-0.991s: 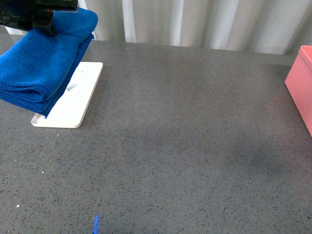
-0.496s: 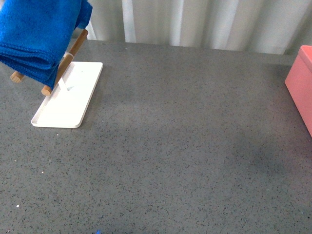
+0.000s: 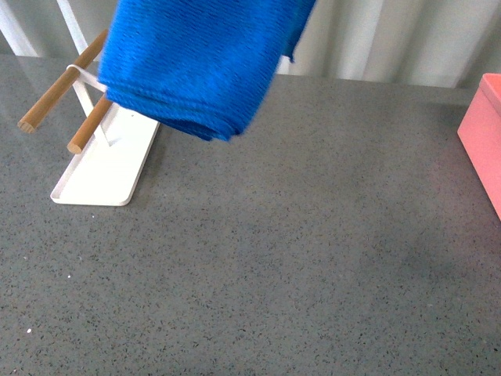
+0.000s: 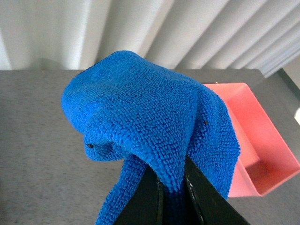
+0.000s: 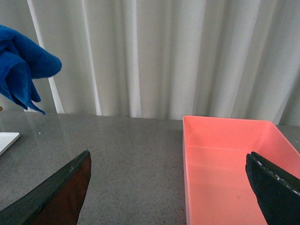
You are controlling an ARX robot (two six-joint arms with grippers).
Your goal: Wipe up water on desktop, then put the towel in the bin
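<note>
Towel (image 3: pixel 200 66): held in the air over the far-left part of the desktop (image 3: pixel 313 235), its folded lower edge clear of the surface. It hangs in front of the far ends of the rods (image 3: pixel 59 94), and I cannot tell whether it touches them.
Towel's lie: bunched over the grip and draped down from it, with the thick fold lowest.
Left gripper (image 4: pixel 168 171): two dark fingers pinch a pleat of towel, cloth filling the gap between them. It is out of the front view.
Right gripper (image 5: pixel 168 159): fingers spread wide and holding nothing, low over the desktop and facing the bin (image 5: pixel 225 164).
Deciding relation: the towel slants down and out ahead of the tilted left gripper, so lowering it should land the fold first. The wiping ground is the bare desktop toward the robot and to the right of the tray (image 3: pixel 106 168).
Water: I can make out no clear puddle on the speckled surface.
Bin: at the right edge, well apart from the towel and open-topped, with nothing visible inside. The right arm is nearer, but the towel is in the left.
Room: the middle is broad and bare. Obstacles are the tray and rods just beside the towel, and the curtain (image 3: pixel 391 35) behind the far edge.
</note>
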